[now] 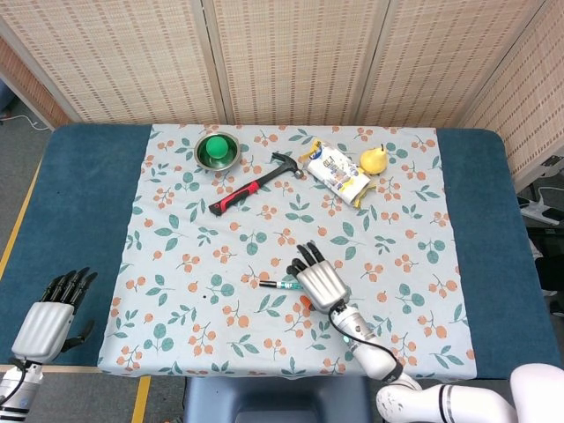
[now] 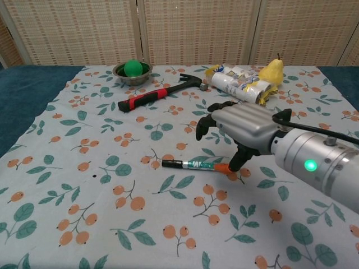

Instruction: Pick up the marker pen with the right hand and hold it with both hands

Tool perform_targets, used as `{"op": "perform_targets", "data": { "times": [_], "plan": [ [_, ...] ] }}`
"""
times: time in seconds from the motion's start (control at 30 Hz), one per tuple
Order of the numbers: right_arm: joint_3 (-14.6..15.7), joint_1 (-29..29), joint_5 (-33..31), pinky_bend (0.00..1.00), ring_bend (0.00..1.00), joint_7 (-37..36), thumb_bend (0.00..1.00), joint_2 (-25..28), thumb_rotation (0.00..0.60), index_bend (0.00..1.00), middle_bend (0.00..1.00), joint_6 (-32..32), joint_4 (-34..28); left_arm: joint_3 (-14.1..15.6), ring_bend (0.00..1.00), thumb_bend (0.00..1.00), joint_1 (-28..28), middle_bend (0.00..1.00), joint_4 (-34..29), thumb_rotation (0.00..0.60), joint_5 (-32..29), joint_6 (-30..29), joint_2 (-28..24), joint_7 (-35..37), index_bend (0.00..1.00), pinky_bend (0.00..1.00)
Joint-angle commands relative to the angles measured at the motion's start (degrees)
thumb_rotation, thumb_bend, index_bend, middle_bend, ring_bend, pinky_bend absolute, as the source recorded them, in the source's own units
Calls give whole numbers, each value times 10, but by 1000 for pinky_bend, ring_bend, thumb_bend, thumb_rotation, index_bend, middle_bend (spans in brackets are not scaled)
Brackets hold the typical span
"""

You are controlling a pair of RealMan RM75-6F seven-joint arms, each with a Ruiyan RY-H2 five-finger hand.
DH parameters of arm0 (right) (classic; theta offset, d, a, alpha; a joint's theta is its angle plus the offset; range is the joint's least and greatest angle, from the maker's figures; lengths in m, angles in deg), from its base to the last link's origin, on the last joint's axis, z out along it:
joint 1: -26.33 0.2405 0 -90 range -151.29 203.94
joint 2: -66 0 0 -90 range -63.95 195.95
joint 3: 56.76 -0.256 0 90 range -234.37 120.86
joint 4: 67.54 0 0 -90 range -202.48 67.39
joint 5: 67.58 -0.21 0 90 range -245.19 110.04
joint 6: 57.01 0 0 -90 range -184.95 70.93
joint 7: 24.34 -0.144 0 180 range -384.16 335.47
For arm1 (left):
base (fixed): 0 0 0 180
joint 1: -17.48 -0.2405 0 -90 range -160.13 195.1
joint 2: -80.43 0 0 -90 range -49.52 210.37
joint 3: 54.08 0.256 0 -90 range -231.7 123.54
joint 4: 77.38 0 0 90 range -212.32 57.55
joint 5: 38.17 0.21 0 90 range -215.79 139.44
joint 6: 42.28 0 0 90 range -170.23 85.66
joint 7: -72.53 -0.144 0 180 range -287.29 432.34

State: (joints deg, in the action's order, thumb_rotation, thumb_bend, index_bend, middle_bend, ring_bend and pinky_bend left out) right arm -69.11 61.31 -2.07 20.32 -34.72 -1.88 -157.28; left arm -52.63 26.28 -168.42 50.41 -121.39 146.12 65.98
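Note:
The marker pen (image 1: 278,285) (image 2: 190,165) lies flat on the floral cloth (image 1: 176,264), black end to the left. My right hand (image 1: 322,280) (image 2: 242,126) hovers over the pen's right end, palm down, fingers spread and slightly curled above the cloth. Its orange-tipped thumb reaches down beside that end and hides it; I cannot tell whether it touches. Nothing is gripped. My left hand (image 1: 50,320) rests at the table's front left edge with fingers extended and empty; the chest view does not show it.
At the back lie a red-and-black hammer (image 1: 256,185) (image 2: 160,92), a metal bowl with a green ball (image 1: 216,150) (image 2: 132,69), a snack packet (image 1: 335,172) (image 2: 238,84) and a yellow pear (image 1: 374,159) (image 2: 272,70). Woven screens stand behind the table.

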Motion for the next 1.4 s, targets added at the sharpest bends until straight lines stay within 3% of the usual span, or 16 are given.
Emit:
{"op": "perform_targets", "data": {
  "times": [0.03,0.3,0.83,1.13,1.27,1.4],
  "plan": [
    [-6,26,-32,0,0,33,183,-35,600,316,256,4,38,0,0,377,0,0,0,600,0,0,-1,2,0,94],
    [-1,49,-72,0,0,49,216,-60,600,350,284,10,82,1,0,377,0,0,3,600,-1,2,-4,12,0,93],
    [23,73,-118,0,49,72,243,-69,600,506,377,20,92,0,0,377,1,0,2,600,-2,2,-5,11,0,93],
    [35,83,-131,0,156,83,318,-71,600,658,487,28,93,0,0,377,2,0,3,600,-5,7,-6,13,0,95],
    [41,85,-103,0,249,66,382,-68,600,744,561,38,85,0,0,376,1,0,3,600,-5,5,-7,14,2,95],
    [50,86,-74,4,276,56,395,-59,600,769,582,47,76,0,0,377,1,0,3,600,-5,4,-6,12,4,95]
  ]
}}
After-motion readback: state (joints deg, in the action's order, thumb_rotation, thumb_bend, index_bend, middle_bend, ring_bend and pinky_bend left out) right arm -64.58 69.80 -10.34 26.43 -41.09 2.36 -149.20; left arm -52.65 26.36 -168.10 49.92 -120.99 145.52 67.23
